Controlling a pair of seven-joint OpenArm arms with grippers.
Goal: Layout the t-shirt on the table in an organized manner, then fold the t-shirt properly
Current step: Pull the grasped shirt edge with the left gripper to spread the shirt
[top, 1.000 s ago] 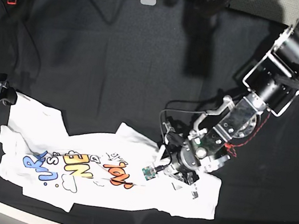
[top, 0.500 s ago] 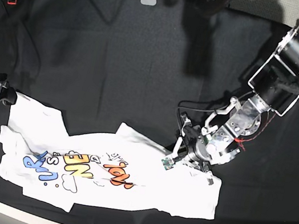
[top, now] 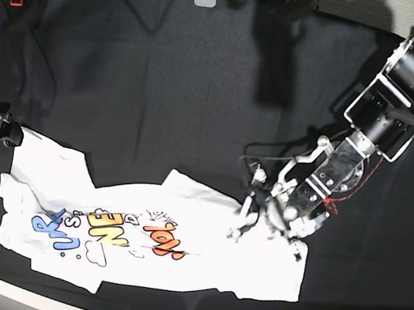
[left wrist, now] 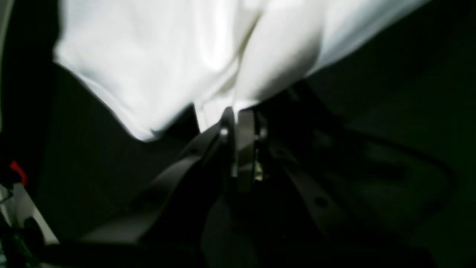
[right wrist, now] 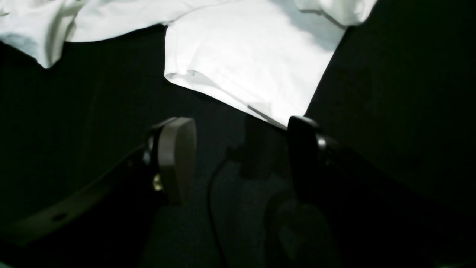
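Spreading beneath both arms, the black-covered table [top: 189, 72] bears the white T-shirt [top: 127, 245], rumpled along its near side, between the arms. The base view alone shows its blue, yellow and orange lettering [top: 109, 230]. In the left wrist view, the left gripper [left wrist: 238, 115] pinches a fold of the shirt; the right wrist view shows the right gripper [right wrist: 241, 126], fingers apart, beside a flat white corner.

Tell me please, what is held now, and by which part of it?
The left hand is shut on the white t-shirt, pinching a gathered fold at its upper edge; the right hand holds nothing.
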